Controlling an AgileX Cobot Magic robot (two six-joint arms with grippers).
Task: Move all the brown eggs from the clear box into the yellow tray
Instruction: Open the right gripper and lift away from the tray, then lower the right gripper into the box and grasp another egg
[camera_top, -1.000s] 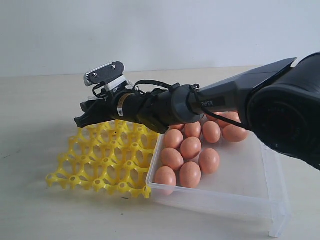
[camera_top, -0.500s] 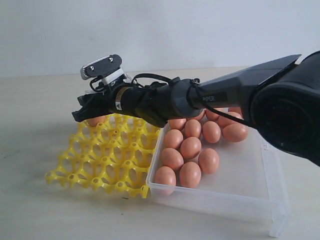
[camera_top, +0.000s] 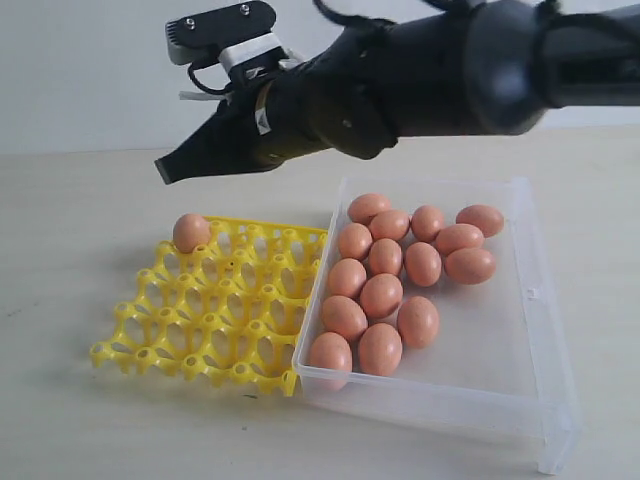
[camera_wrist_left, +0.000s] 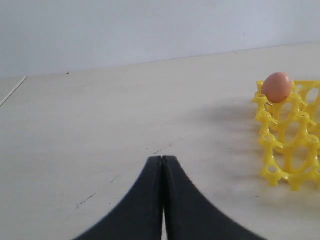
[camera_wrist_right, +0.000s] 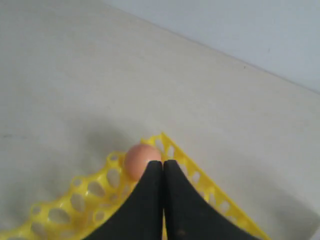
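— What did the exterior view show?
— The right gripper (camera_top: 166, 170) hung above the yellow tray (camera_top: 215, 320), jaws pressed together, holding nothing. One egg (camera_top: 190, 232) sat in the tray's far left corner cup. The other brown eggs (camera_top: 381, 296) lay in the clear box (camera_top: 525, 330) just beside it.
— And the left wrist view?
— Only there did the left gripper (camera_wrist_left: 162, 160) appear, clenched and empty, over the table (camera_wrist_left: 100, 125).
— The right wrist view?
— Pinched fingers above that lone egg; no box showed.

The right arm (camera_top: 420, 70) stretches out raised, right jaws pressed together; left jaws also touching.
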